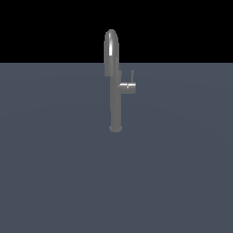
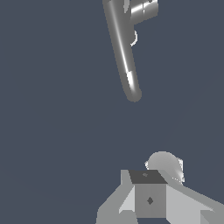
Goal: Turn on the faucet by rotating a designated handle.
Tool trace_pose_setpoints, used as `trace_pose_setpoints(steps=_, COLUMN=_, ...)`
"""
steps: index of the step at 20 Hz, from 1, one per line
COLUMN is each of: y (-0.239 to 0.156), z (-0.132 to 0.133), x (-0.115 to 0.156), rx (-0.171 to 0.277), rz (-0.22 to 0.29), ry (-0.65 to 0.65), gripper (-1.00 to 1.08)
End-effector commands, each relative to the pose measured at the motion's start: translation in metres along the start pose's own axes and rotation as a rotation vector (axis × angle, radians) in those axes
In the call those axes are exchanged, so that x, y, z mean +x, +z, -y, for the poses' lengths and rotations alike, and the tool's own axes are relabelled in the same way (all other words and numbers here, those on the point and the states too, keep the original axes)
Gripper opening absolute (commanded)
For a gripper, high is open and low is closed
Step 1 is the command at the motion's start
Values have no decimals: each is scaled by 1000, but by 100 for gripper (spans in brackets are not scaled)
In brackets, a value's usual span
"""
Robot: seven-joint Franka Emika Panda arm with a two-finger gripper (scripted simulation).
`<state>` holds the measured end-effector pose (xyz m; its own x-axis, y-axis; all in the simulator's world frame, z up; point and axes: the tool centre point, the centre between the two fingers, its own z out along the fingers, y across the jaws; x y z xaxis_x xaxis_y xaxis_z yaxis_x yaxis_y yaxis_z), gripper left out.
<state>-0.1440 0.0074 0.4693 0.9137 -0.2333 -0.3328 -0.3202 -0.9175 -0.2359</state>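
The faucet (image 1: 115,98) is a tall slim grey column with an arched spout, standing on a small round base on the flat grey floor. Its handle (image 1: 132,75) is a thin short lever pointing up from the end of a side stub (image 1: 127,87) on the exterior view's right. The arm and gripper do not show in the exterior view. In the wrist view I look down along the spout (image 2: 123,52), with the stub (image 2: 144,9) at the frame's edge. My gripper (image 2: 146,176) shows as grey fingers pressed together with no gap, holding nothing, well apart from the faucet.
A flat grey floor (image 1: 54,173) stretches all around the faucet, with a black background beyond its far edge. A rounded pale grey shape (image 2: 164,164) sits right beside my fingers in the wrist view; I cannot tell what it is.
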Motion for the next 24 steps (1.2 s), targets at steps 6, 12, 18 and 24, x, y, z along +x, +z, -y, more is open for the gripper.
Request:
trace_pose_setpoints(steps=6, y=-2, z=8, x=46, rx=128, rz=116, ry=125, gripper=-100)
trace_pose_setpoints(steps=12, y=1, z=10, x=84, rx=236, rz=213, ry=228, gripper=-100)
trace_pose_setpoints(steps=18, y=7, z=8, x=125, rx=351, rz=317, ry=338, gripper=-100)
trace_pose_setpoints(steps=24, y=18, z=2, x=166, rx=475, rz=428, ry=455, gripper=-100)
